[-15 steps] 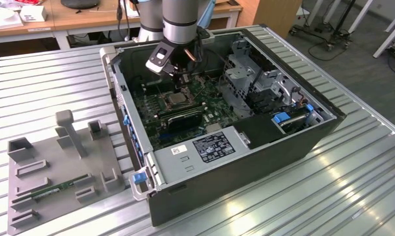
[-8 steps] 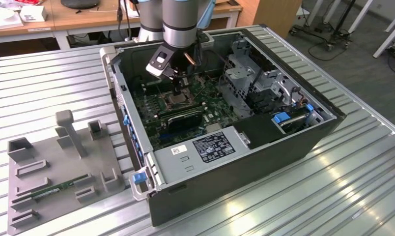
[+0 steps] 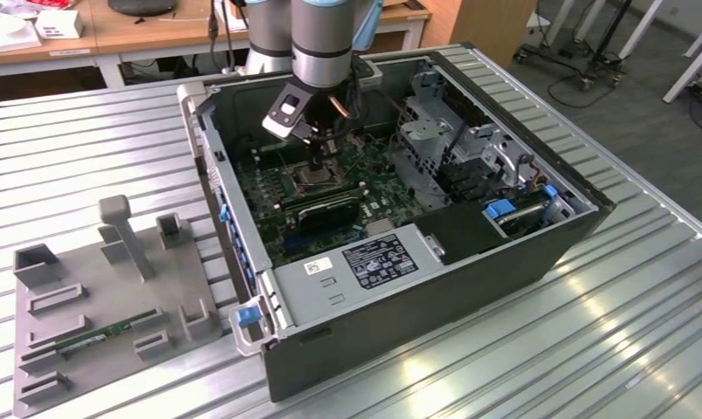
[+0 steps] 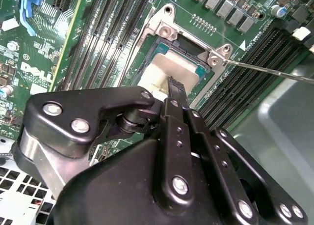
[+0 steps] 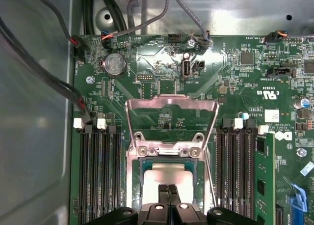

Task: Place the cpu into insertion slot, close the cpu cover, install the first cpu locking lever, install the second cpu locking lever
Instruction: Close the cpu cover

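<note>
On the exterior view's left, a grey fixture tray (image 3: 89, 297) rests on the ribbed metal table (image 3: 538, 349), and a green memory stick (image 3: 95, 336) lies in it. Further right stands the open computer case (image 3: 444, 288). I reach down into it from above, and my gripper (image 3: 317, 168) is over the insertion slot (image 3: 295, 183) on the green motherboard (image 3: 267, 199). From out there I cannot make out the chip under me, nor how my jaws stand.

The first wrist view settles both. My fingers (image 5: 162, 195) are pressed together with just a seam between them, and they grip nothing. Their tips sit on the pale top of the cpu (image 5: 167, 173), which lies flat inside the slot's frame. This view also shows the cpu cover (image 5: 171, 103) swung back off the socket, with the board visible through its window. Long black memory slots (image 5: 100, 176) flank the socket on both sides, and a coin battery (image 5: 114, 64) sits beyond the cover.

The second wrist view looks along my linkage. It shows my closed tip meeting the cpu near one edge. It also shows a thin locking lever (image 4: 274, 71) running out from a corner of the socket's silver rim, across the neighbouring memory slots.
</note>
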Motion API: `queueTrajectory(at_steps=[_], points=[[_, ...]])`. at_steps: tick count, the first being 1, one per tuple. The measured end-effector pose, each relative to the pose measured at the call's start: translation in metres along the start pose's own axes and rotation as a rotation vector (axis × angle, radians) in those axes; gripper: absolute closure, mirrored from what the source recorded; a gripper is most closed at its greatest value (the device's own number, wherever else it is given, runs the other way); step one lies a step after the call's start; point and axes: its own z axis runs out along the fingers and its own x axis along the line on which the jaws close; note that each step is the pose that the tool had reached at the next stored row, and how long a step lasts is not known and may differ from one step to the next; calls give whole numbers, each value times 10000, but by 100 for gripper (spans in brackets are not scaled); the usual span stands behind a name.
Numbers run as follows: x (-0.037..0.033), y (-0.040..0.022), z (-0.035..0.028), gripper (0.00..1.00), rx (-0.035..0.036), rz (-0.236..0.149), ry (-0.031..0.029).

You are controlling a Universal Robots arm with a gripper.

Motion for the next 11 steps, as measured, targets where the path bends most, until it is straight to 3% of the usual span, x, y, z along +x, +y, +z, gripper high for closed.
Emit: queueTrajectory(at_steps=[5,11], points=[[-2,1,61,89,-1,0,1],[-2,1,69,89,-1,-1,3]])
